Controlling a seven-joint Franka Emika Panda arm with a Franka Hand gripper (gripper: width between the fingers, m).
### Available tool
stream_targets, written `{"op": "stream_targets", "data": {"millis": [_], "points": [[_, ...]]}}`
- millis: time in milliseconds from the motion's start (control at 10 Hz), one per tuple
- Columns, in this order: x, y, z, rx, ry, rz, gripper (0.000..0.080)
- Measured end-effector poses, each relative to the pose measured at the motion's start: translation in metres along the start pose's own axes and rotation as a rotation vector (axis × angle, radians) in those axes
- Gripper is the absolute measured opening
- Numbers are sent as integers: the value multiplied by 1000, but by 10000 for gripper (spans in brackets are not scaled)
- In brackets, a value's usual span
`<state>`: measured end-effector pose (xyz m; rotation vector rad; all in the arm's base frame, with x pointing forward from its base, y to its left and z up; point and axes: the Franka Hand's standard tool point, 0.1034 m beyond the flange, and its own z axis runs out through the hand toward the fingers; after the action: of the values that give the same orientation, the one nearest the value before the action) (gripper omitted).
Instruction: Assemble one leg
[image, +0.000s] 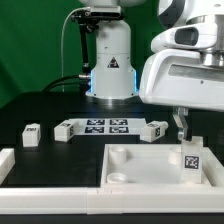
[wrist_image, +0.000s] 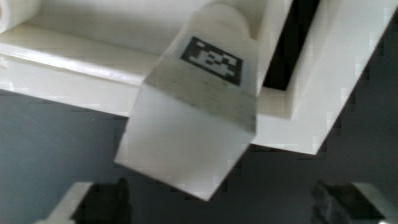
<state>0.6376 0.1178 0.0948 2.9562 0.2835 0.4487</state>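
A white leg (image: 190, 158) with a black-and-white tag stands upright at the near corner of the white tabletop (image: 145, 165), on the exterior view's right. My gripper (image: 181, 128) hangs just above it and slightly toward the exterior view's right. In the wrist view the leg (wrist_image: 192, 110) reaches up toward the camera from the tabletop's rim (wrist_image: 54, 60). Its top end lies between my spread fingers (wrist_image: 98, 203), which do not touch it. The gripper (wrist_image: 222, 205) is open and empty.
Three more legs lie on the dark table behind the tabletop, two (image: 31, 134) (image: 66, 129) on the exterior view's left and one (image: 155, 130) on its right. The marker board (image: 107, 126) lies between them, in front of the arm's base (image: 110, 75).
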Motion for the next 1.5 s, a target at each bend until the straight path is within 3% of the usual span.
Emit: {"op": "stream_targets", "data": {"millis": [200,400,1000,1100,1200,1300,1400,1500], "points": [[0,16,-4,-2,-12,28,644],[-9,27,5,-12,-9,34,648],[-12,13,9,-8,-10,29,649],[-13,14,10,-9,-11,30,548],[-13,14,10,-9,-11,30,370],[-12,14,9,-9,-8,30,370],[-11,14,9,-9,-6,30,295],[-11,14,9,-9,-5,30,295]]}}
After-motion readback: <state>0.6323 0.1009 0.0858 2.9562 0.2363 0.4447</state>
